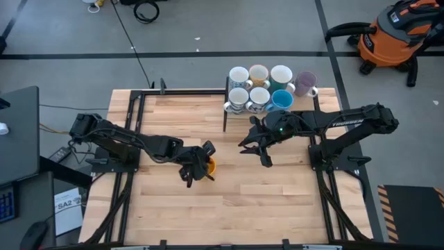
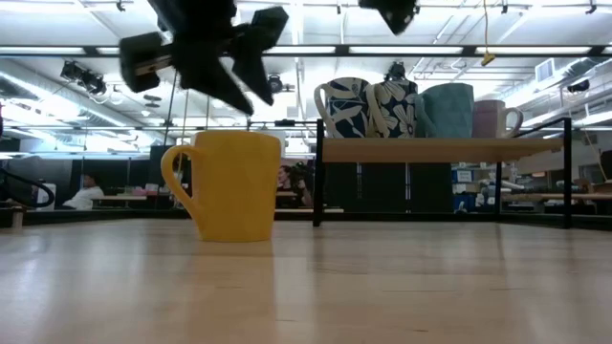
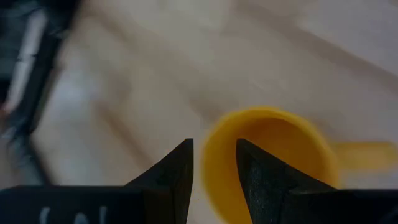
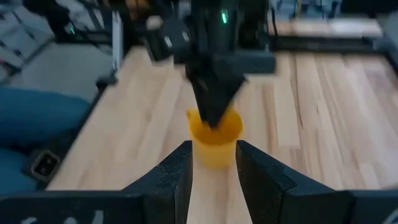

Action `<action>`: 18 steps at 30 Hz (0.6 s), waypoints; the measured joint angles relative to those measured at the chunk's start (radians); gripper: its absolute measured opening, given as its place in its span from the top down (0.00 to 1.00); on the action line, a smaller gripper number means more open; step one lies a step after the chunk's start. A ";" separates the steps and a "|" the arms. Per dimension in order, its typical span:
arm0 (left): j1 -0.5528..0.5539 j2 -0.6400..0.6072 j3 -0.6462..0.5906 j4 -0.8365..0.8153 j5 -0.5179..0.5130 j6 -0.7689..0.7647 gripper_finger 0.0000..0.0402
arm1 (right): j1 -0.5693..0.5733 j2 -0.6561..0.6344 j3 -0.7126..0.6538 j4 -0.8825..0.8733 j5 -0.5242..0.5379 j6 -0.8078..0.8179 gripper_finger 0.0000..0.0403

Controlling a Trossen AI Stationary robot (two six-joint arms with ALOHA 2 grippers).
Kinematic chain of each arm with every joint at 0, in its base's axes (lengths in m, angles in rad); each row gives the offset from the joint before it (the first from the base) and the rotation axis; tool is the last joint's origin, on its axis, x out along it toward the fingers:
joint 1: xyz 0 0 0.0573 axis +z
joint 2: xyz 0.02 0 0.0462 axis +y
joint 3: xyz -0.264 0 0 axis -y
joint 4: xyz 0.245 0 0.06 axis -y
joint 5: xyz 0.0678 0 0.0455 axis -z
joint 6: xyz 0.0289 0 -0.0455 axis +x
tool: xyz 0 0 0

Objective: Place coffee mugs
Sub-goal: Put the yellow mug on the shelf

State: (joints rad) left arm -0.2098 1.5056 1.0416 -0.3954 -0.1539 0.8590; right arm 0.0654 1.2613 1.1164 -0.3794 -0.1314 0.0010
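Wooden surface is carrying the upright yellow mug; left gripper is hovering directly above its rim, fingers narrowly parted, apparently holding nothing.

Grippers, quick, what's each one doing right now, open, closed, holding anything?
Left gripper: jaws open, over the yellow mug's rim, not gripping it.
Right gripper: jaws open, holding nothing, above the table.

Both arms are finished in matte black. White "TROSSEN" lettering is seen on the right arm. A green light is lit near its wrist.
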 joint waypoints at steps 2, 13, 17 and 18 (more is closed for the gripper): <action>-0.021 -0.003 0.000 0.034 -0.086 -0.043 0.68 | 0.011 0.000 0.000 0.056 -0.001 0.000 0.68; -0.142 -0.151 0.000 0.002 -0.234 -0.237 0.68 | 0.066 0.023 0.000 0.366 -0.001 -0.003 0.68; -0.165 -0.238 0.000 -0.075 -0.246 -0.415 0.68 | 0.071 0.073 0.023 0.386 -0.001 -0.005 0.68; -0.170 -0.259 0.000 -0.100 -0.246 -0.465 0.68 | 0.071 0.090 0.033 0.386 -0.001 -0.007 0.68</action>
State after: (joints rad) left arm -0.3797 1.2467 1.0416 -0.4952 -0.3996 0.3939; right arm 0.1360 1.3510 1.1494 0.0067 -0.1326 -0.0057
